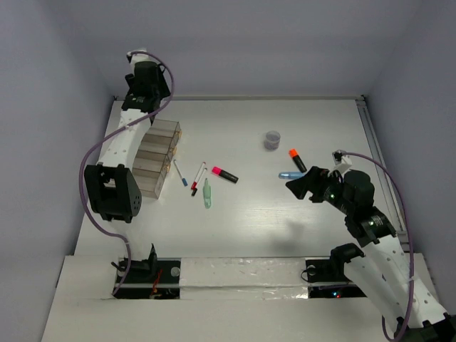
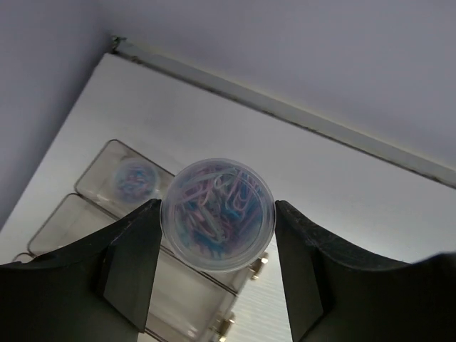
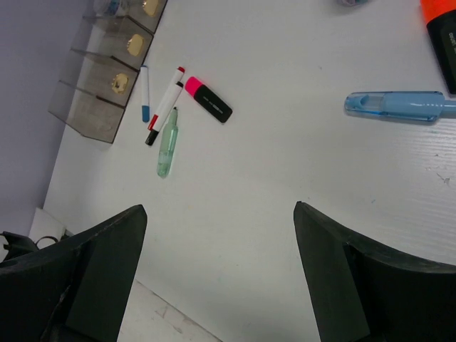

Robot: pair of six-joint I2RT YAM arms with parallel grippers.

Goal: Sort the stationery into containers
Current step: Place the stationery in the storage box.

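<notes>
gripping a round clear pot (image 2: 217, 206) of pink and blue paper clips, the left tool (image 2: 217, 235) hangs above the smoky clear plastic bins (image 2: 64, 221), one holding a similar pot (image 2: 132, 179). the right tool (image 3: 219, 228) gapes released over the white worktop (image 3: 285, 178), a light blue marker (image 3: 399, 107) ahead to its right.

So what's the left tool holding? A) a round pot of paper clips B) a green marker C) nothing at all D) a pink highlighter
A: the left wrist view shows the left tool clamped on a round clear pot full of coloured paper clips, above the bins.
</notes>
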